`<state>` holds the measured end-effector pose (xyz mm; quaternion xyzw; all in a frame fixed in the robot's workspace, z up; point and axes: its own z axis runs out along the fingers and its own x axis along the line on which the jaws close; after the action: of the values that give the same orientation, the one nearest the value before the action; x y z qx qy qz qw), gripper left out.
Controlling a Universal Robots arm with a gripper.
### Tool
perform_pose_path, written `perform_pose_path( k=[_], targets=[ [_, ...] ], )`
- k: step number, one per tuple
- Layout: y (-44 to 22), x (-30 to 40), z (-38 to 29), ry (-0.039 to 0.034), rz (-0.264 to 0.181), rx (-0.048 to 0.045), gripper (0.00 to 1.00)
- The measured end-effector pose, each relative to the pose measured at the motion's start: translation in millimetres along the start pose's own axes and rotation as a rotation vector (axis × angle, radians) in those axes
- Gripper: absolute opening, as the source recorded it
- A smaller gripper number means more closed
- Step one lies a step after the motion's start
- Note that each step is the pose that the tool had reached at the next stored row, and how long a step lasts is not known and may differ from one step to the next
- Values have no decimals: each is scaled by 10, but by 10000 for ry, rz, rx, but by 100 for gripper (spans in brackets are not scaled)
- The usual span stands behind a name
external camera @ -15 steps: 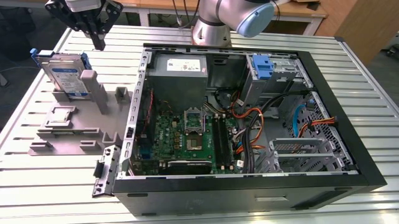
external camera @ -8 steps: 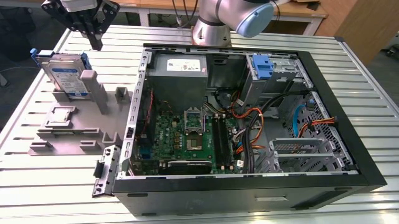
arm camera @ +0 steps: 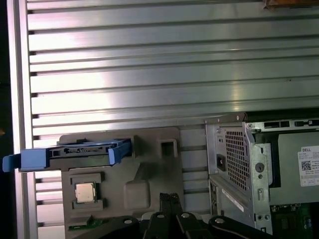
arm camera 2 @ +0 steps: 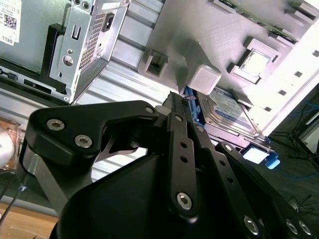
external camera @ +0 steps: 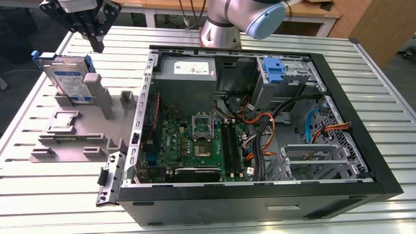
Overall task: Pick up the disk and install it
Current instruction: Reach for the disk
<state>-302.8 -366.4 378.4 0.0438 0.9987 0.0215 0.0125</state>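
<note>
Disk (external camera: 70, 80) upright in grey holder (external camera: 68, 146), just below and apart from empty, fully narrowed tool (external camera: 97, 47)

The flat grey-metal disk with blue bracket (external camera: 67, 80) stands in the grey plastic holder block (external camera: 68, 146), which hides its lower corner. Above the block, the black tool (external camera: 97, 47) is cut off by the picture's edge.
</note>
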Motion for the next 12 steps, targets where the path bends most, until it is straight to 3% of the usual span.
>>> perform_pose_path(
  k=[12],
  targets=[
    [-9, 97, 4, 0, 0, 0, 10]
  ],
)
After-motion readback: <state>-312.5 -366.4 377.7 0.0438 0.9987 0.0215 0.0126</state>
